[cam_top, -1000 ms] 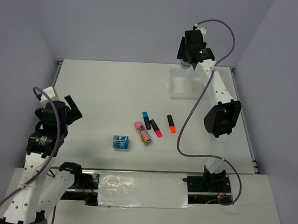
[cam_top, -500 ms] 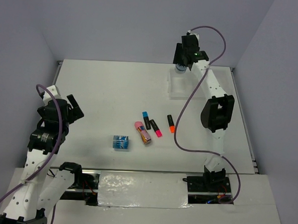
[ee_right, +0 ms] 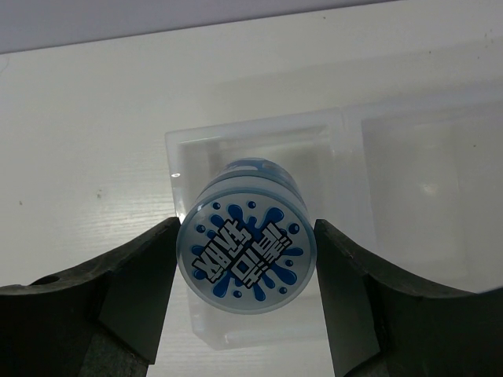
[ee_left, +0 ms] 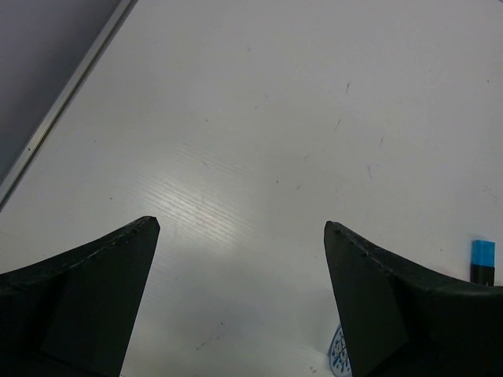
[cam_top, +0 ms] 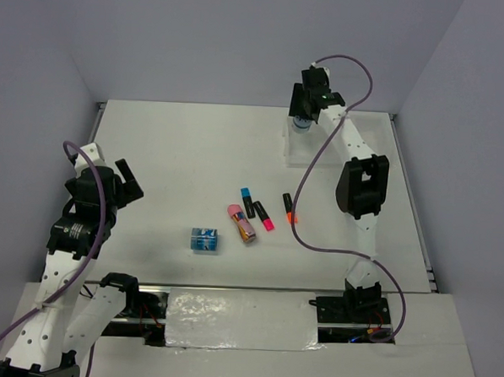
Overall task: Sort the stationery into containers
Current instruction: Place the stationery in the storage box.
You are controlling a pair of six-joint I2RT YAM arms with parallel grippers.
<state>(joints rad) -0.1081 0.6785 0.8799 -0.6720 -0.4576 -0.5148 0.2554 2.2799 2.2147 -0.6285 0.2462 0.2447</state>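
Even overhead light is flooding the table (cam_top: 178, 151), casting faint shadows. Glare is showing in the left wrist view; the blue-and-white roll (ee_right: 245, 251) is reading sharp.

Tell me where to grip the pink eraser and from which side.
Come straight down and close the jaws across the narrow width of the pink eraser, on its patterned sleeve toward the near end. It lies flat and slanted, so turn the wrist to match. The blue-capped highlighter and pink-capped highlighter crowd its far right side; the near end looks freer.
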